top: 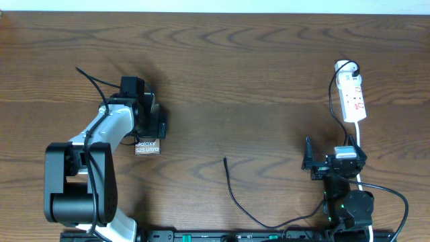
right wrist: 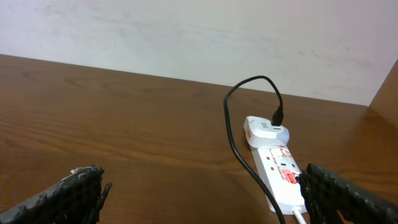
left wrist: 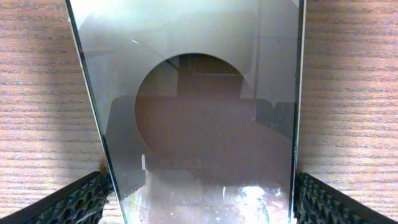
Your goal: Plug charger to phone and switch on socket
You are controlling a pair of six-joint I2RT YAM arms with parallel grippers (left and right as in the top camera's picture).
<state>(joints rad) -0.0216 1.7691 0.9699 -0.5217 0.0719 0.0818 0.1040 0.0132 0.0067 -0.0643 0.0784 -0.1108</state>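
Note:
The phone (top: 148, 146) lies flat on the table at the left, its white "Galaxy S25 Ultra" text showing below my left gripper (top: 149, 125). In the left wrist view the phone's glass (left wrist: 199, 93) fills the middle of the frame. My left gripper (left wrist: 199, 200) is open and straddles it, one finger (left wrist: 78, 202) close against each long edge. The charger (top: 236, 200) is a thin black cable on the table, its free tip (top: 225, 160) near the middle. The socket (top: 352, 94) lies at the far right with a black plug in it. My right gripper (top: 334, 156) stands open and empty just short of the socket (right wrist: 283, 171).
A white cord (top: 360, 138) runs from the socket towards the right arm's base. A black lead (right wrist: 233, 124) loops from the white adapter (right wrist: 264, 130) at the socket's far end. The table's far edge meets a pale wall (right wrist: 199, 43).

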